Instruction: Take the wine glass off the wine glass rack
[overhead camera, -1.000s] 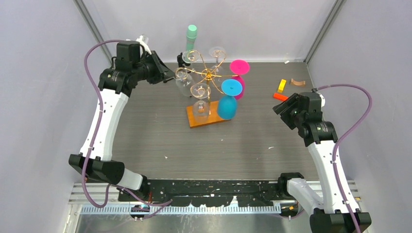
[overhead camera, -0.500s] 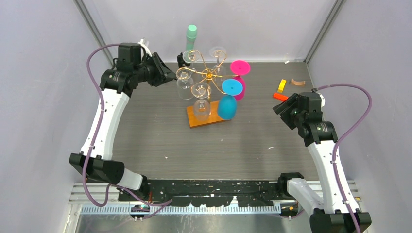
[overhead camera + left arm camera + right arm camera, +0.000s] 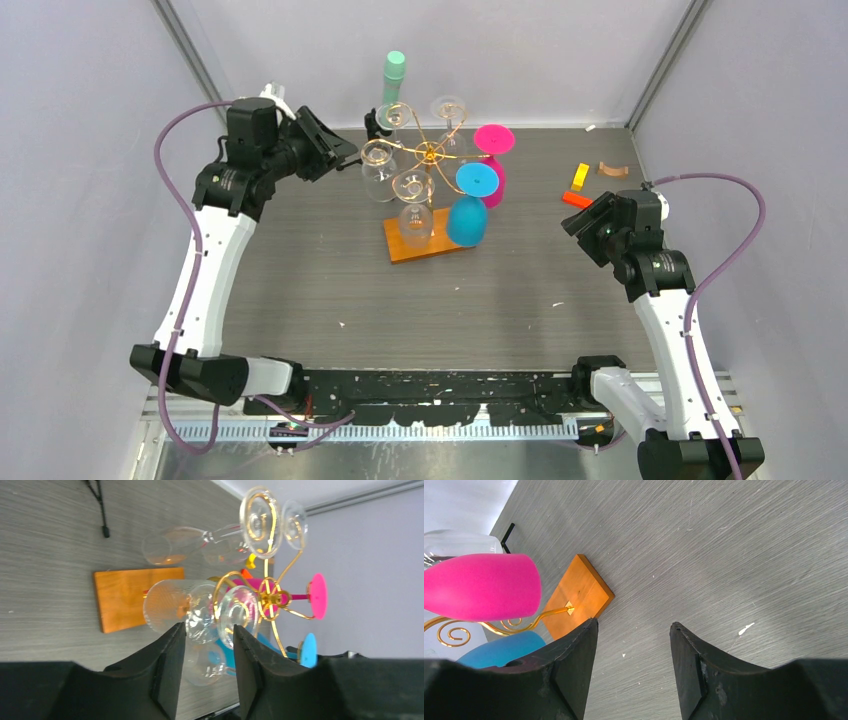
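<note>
tripod (image 3: 373, 123) + blue glass (image 3: 467, 221) by rack (image 3: 432, 247)

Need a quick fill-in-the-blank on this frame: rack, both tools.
1. The left tool is open beside a ___ wine glass on the wine glass rack.
2. The right tool is ___ and holds nothing.
3. The rack's flat base is made of ___.
4. Behind the rack stands a ___ bottle.

Missing words: clear; open; wood; green.
</note>
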Robot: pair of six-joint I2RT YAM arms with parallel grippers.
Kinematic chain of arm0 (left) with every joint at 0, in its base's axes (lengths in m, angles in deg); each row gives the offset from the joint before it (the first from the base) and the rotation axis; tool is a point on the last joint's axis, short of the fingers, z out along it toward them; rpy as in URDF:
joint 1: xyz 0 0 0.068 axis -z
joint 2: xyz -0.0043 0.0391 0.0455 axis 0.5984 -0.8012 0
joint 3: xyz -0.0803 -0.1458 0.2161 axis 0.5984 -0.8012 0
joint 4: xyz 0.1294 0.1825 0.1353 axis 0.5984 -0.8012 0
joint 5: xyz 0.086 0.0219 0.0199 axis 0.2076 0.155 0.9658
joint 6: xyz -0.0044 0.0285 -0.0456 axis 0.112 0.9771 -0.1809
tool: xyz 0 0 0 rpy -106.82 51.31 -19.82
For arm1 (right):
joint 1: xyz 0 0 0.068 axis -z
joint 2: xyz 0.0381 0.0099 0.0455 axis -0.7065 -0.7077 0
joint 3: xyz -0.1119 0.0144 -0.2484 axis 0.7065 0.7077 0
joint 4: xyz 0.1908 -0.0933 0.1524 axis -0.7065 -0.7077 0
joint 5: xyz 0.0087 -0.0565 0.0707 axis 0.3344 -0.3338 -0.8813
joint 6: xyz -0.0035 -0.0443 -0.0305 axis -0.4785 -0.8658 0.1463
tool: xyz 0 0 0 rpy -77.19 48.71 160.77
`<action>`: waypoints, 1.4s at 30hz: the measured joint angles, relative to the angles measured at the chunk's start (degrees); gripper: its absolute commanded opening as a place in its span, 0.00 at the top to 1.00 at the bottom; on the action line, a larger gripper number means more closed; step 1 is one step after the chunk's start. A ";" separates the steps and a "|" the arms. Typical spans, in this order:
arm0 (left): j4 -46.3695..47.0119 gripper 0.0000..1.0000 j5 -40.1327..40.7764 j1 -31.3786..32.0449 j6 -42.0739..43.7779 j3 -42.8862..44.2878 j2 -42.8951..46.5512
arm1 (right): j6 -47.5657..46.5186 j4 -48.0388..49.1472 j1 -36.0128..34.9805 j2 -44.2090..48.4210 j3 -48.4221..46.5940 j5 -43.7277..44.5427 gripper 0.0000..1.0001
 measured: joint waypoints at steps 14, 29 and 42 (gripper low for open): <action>5.07 0.61 -5.88 0.00 -5.38 -0.68 -2.19 | 0.02 0.00 0.00 0.00 0.02 0.02 0.40; 8.87 0.72 -10.12 -0.07 -10.16 -2.64 -3.34 | 0.00 0.00 0.00 0.00 0.02 0.02 0.41; 15.82 0.81 -12.07 -0.02 -18.53 -7.34 -3.21 | 0.02 0.00 0.00 0.02 0.02 0.02 0.41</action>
